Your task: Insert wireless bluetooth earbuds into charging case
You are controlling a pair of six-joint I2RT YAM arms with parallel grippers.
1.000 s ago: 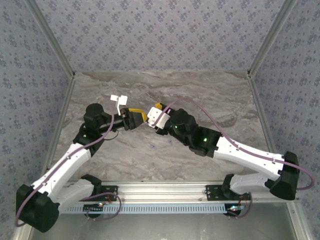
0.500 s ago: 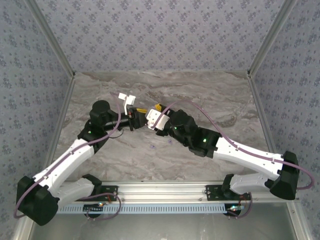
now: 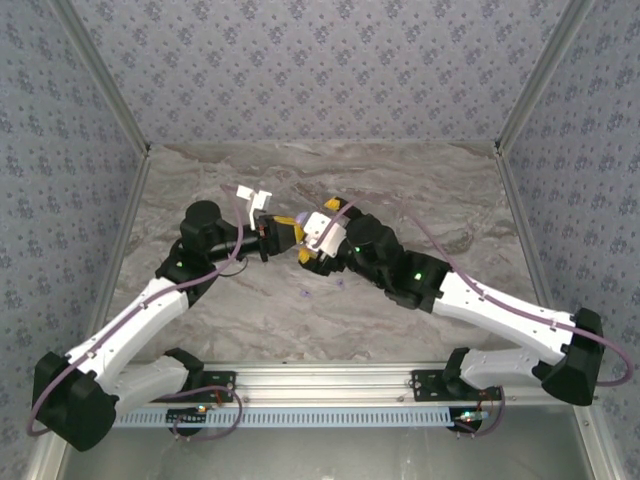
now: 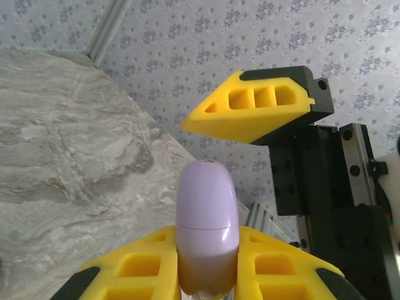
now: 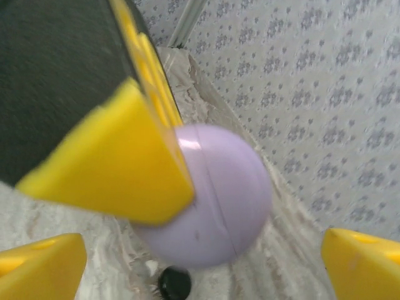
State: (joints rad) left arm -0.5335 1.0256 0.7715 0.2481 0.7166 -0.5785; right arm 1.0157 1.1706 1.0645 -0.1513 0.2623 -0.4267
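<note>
The round lavender charging case [image 4: 207,206] is closed and held edge-on, pinched between the yellow fingers of my left gripper [image 4: 207,245], above the middle of the table. In the right wrist view the case [image 5: 228,194] is partly covered by one left finger [image 5: 106,156]. My right gripper [image 5: 200,269] faces it with its jaws wide apart and off the case. From above, the left gripper [image 3: 283,236] and right gripper [image 3: 316,238] meet tip to tip. Two tiny lavender earbuds [image 3: 305,293] [image 3: 341,283], too small to make out well, lie on the table just in front of them.
A small black round object [image 5: 175,282] lies on the marble table [image 3: 420,200] under the case. Patterned walls close the table in at the back and on both sides. An aluminium rail [image 3: 320,385] runs along the near edge.
My left gripper has moved in and shut on the lavender case. My right gripper, which had been closed at the case, has opened wide and shifted slightly right.
</note>
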